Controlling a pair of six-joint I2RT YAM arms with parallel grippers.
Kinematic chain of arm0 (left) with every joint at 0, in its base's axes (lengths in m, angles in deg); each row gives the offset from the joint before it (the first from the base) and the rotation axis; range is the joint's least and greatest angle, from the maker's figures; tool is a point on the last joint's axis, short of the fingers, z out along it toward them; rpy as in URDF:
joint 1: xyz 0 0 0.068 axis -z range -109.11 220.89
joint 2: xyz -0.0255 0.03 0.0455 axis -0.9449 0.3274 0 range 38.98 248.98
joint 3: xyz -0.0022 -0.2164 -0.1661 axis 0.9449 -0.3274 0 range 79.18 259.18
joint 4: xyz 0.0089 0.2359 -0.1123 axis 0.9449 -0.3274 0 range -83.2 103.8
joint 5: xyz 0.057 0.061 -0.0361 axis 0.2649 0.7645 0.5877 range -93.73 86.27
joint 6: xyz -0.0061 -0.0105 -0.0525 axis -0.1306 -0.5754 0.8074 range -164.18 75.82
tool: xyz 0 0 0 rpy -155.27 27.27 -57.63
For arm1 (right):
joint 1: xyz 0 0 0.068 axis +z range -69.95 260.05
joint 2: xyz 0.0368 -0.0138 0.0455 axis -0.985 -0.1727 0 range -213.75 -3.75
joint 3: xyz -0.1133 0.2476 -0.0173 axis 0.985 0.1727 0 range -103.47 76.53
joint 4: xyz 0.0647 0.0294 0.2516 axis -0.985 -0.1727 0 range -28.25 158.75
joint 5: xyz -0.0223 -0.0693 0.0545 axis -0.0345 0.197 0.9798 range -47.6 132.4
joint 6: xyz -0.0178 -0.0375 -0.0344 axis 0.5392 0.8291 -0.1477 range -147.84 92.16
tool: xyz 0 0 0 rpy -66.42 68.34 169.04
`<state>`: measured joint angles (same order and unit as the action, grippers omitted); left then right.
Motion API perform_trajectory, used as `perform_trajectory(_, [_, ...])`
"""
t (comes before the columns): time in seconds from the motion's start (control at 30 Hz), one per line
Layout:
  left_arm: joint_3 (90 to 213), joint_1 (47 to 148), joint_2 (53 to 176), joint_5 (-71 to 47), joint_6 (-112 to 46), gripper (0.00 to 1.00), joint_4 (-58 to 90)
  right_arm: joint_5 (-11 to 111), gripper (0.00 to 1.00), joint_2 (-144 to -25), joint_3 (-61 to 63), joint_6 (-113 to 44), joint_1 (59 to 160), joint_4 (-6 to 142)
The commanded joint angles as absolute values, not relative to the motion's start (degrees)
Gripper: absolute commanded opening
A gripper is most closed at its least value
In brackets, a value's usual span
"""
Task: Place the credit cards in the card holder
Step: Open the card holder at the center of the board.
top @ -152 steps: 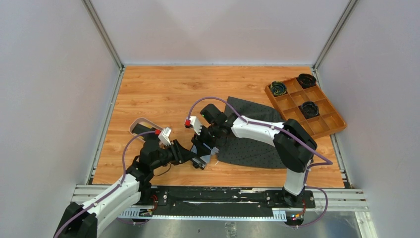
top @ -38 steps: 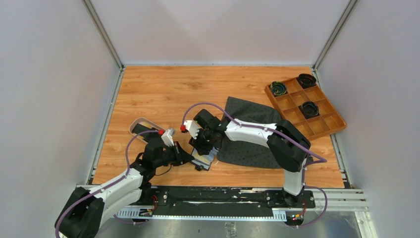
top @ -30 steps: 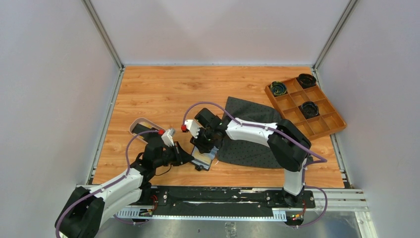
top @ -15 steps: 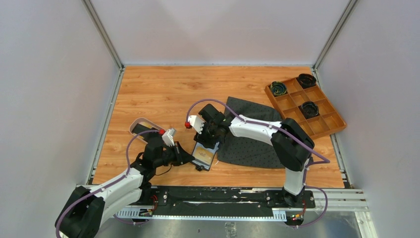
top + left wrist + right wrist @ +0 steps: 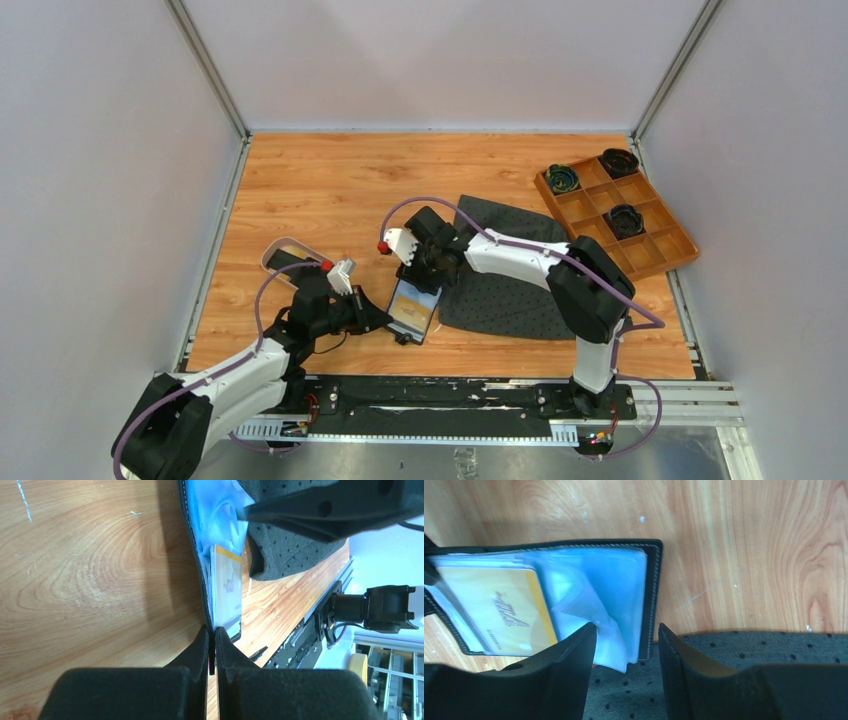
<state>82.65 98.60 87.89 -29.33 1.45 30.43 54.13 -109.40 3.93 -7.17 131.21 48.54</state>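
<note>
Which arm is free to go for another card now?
Right, probably: the right end effector is open and empty over the card holder, while the left end effector is shut on the holder's near edge, holding it.

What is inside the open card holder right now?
One gold-yellow card lies in the card holder, beside loose clear sleeves. Anything under that card or between the sleeves is covered.
</note>
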Motion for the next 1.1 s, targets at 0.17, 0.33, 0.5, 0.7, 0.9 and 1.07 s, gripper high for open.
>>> perform_trajectory(0.17, [84.07,98.40,91.84,-29.21,0.30,0.00,29.28,58.45,0.45,-112.98,2.29,-9.23,126.90,46.45])
perform_trajectory(0.33, [85.64,98.40,94.90,-29.31,-0.14,0.00,29.30,64.01,0.39,-115.02,1.68,-10.66,126.47,45.92])
perform_trajectory(0.5, [87.53,98.40,97.31,-26.87,0.00,0.17,28.85,64.18,0.28,-115.85,1.48,-11.20,125.66,45.47])
perform_trajectory(0.7, [94.11,98.40,96.56,-21.13,-3.70,0.40,18.62,62.12,0.25,-115.19,1.39,-11.27,124.01,44.86])
perform_trajectory(0.9, [101.66,98.40,89.56,-16.11,-9.06,0.52,2.82,63.63,0.26,-113.71,1.66,-11.10,123.05,44.70])
perform_trajectory(1.07, [99.55,98.40,89.20,-28.24,-2.43,0.42,13.66,68.51,0.33,-112.00,1.73,-10.63,121.46,44.08])
